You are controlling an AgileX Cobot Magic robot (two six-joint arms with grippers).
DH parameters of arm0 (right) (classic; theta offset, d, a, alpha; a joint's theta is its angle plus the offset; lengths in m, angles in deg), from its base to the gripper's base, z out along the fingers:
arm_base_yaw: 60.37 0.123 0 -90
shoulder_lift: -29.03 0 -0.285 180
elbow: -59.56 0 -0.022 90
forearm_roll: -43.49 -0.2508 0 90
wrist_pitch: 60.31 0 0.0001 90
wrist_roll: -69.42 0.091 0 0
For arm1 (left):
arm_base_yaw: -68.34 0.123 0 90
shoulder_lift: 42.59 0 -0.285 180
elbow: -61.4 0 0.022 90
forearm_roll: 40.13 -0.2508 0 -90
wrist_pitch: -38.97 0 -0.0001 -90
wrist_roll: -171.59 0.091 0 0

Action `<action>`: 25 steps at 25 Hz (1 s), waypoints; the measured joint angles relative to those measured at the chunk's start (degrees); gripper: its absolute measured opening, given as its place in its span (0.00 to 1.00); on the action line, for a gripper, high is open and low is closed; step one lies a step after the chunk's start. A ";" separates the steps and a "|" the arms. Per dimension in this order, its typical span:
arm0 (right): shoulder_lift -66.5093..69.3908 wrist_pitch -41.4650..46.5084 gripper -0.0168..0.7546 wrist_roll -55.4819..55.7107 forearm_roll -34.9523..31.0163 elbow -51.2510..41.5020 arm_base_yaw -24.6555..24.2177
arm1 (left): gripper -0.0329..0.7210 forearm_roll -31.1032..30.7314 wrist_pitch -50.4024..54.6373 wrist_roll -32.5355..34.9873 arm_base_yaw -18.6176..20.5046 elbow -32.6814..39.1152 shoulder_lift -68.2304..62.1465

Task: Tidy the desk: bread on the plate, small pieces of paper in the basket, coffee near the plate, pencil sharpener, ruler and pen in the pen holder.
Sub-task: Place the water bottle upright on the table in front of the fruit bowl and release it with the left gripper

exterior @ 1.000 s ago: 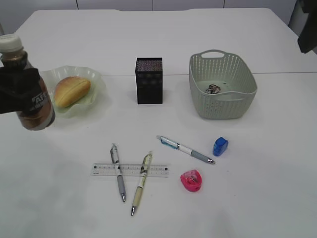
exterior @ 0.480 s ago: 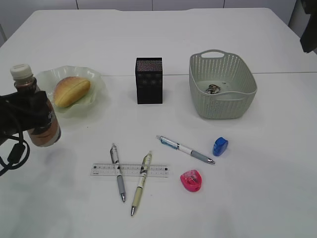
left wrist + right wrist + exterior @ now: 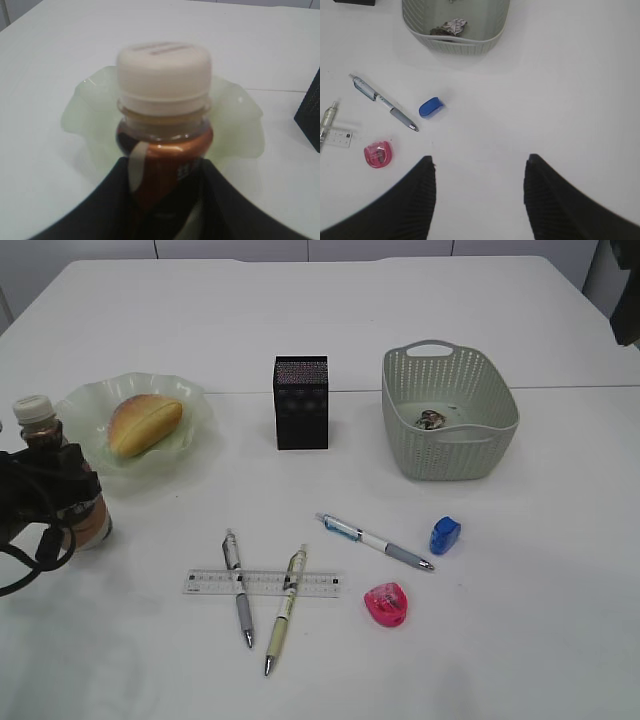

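A brown bottle (image 3: 62, 480) has a white cap. The bun (image 3: 145, 423) is golden-brown, its dish (image 3: 195, 405) pale green. The mesh cup (image 3: 301, 402) is black, the basket (image 3: 450, 412) grey-green. One sharpener (image 3: 445, 535) is blue, another (image 3: 387, 603) pink.

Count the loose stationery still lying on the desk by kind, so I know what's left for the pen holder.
Pens: 3
Pencil sharpeners: 2, one blue, one pink
Rulers: 1
Total: 6
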 joint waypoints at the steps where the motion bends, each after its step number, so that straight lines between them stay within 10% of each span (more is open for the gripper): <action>1: 0.00 0.00 0.56 0.00 0.12 0.00 0.00 | 0.40 -0.12 0.00 0.00 0.00 -0.81 -0.68; 15: 0.00 0.00 0.56 -0.04 0.44 0.00 0.00 | 0.41 -5.75 -3.31 0.12 0.00 -3.68 -6.78; 25: 0.00 0.00 0.56 -0.13 0.52 0.00 0.00 | 0.69 -8.21 -3.31 3.00 0.00 -3.68 -6.91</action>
